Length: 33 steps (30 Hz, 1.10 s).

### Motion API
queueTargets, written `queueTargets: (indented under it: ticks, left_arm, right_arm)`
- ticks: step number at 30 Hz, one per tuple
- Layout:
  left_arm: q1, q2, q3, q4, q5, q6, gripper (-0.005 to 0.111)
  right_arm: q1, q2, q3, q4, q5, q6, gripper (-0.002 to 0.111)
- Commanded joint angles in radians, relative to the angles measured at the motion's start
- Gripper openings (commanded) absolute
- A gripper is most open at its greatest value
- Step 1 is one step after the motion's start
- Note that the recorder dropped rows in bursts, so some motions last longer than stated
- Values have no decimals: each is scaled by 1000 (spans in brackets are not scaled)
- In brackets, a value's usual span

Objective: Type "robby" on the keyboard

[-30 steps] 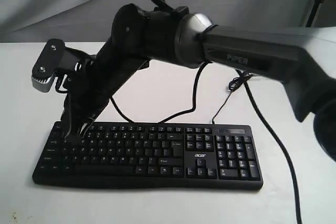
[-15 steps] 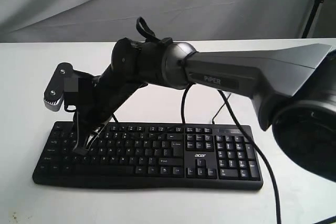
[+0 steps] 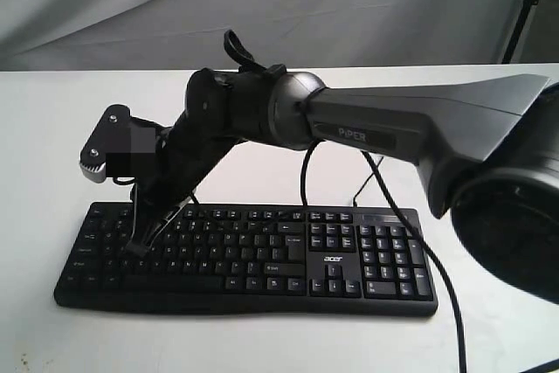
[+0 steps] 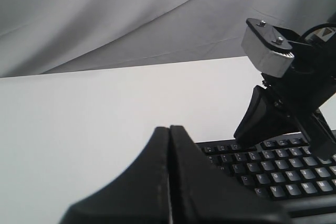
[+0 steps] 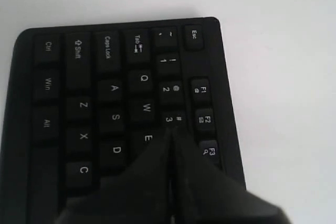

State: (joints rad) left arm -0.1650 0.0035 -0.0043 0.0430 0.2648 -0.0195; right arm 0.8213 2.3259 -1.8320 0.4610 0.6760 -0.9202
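1. Over on the left, the left pincer (image 4: pixel 169 132) shows only in its own wrist view. Its two black fingers are pressed flat together, with nothing between them. It hangs above the white worktop (image 4: pixel 79 129), near the left end of the keyboard (image 4: pixel 273 174).
2. Next comes the right pincer (image 3: pixel 140 242). It is way over at the left part of the keyboard (image 3: pixel 262 259), though its arm comes from the right. Its fingers are squeezed together into one point and hold nothing.
3. Seen from its own wrist, that point (image 5: pixel 171 140) sits right by the 3 key (image 5: pixel 169 119) and the E key (image 5: pixel 147 138), and it hides the keys just past them. I cannot tell if it is pushing a key down.
4. A small grey camera block (image 3: pixel 103 141) sticks up from that wrist, above the left end of the keyboard.
5. Black and wide, the keyboard lies flat on the worktop (image 3: pixel 52 128), near the front edge.
6. A big grey and black arm (image 3: pixel 393 120) stretches in from the right, high over the keys.
7. Black cables (image 3: pixel 306 176) trail behind the keyboard.
8. At the right end is the number pad (image 3: pixel 393 255), with a tiny white logo (image 3: pixel 333 259) just beside it.
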Motion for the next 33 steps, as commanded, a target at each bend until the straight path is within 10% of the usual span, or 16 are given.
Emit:
queueTargets:
  ticks: [1, 33]
  left_arm:
    - [-6, -3, 4, 5, -5, -3, 0]
    - [-6, -3, 4, 5, -5, -3, 0]
  right_arm:
    - [4, 16, -3, -8, -3, 8, 0]
    - [16, 20, -3, -70, 8, 76, 0]
